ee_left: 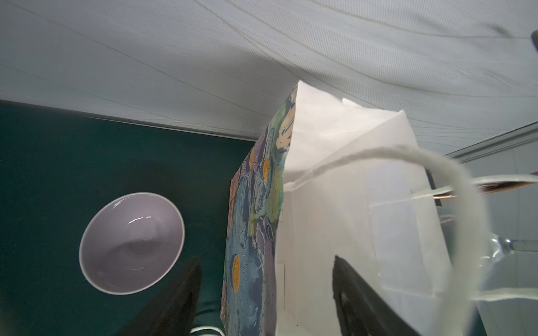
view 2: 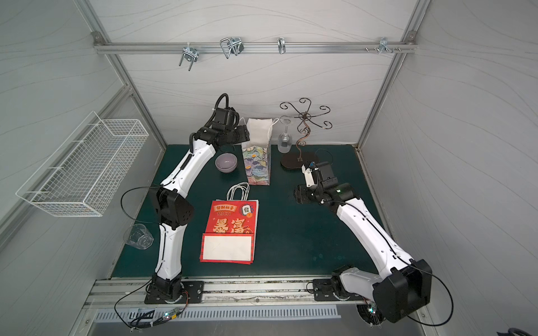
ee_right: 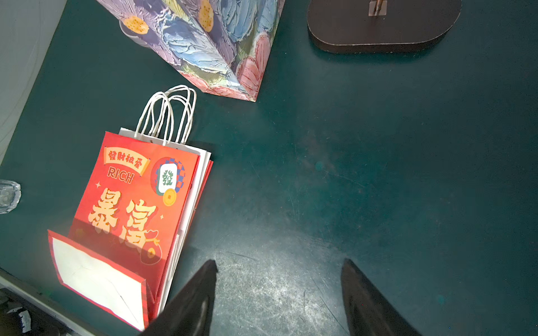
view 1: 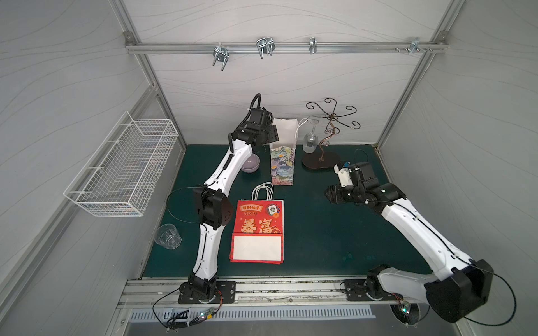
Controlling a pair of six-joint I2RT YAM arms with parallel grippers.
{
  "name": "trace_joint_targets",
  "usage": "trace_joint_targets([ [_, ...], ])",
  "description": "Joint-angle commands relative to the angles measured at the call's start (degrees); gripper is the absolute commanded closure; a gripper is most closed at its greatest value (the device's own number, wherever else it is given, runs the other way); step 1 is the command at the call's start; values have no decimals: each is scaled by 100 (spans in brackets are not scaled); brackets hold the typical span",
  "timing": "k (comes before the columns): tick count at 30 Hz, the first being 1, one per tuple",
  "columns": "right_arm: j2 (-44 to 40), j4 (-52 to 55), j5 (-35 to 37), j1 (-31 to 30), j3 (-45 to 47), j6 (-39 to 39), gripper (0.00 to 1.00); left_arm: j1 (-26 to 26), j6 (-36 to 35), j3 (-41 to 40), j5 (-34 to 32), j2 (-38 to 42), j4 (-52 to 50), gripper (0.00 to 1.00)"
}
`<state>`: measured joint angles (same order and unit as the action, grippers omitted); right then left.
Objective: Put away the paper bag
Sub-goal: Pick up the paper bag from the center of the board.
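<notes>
Flat red bag [view 1: 257, 229], floral paper bag [view 1: 281, 165] upright, left gripper [ee_left: 266, 293] jaws straddling its wall

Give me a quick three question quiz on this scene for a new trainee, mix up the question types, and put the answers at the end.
1. True or false: the red paper bag stands upright.
2. Which gripper straddles the wall of the floral paper bag? A) left gripper B) right gripper
3. Fill in: the wine glass hangs from the ____.

Key
1. False, it lies flat.
2. A
3. Wire glass rack
</notes>
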<state>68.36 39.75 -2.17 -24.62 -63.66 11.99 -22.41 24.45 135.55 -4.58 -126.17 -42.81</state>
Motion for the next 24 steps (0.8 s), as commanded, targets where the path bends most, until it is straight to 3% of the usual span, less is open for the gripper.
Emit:
trace_joint_targets([
  [1,-82,252,82,80,-164,-117,32,-30,130,155,-122,-86,-47,35],
  [18,-564,363,288,133,-111,-24,32,-52,16,-338,-122,245,434,100],
  [24,-863,497,518,141,-88,-65,32,-22,102,-1340,-149,929,1441,100],
])
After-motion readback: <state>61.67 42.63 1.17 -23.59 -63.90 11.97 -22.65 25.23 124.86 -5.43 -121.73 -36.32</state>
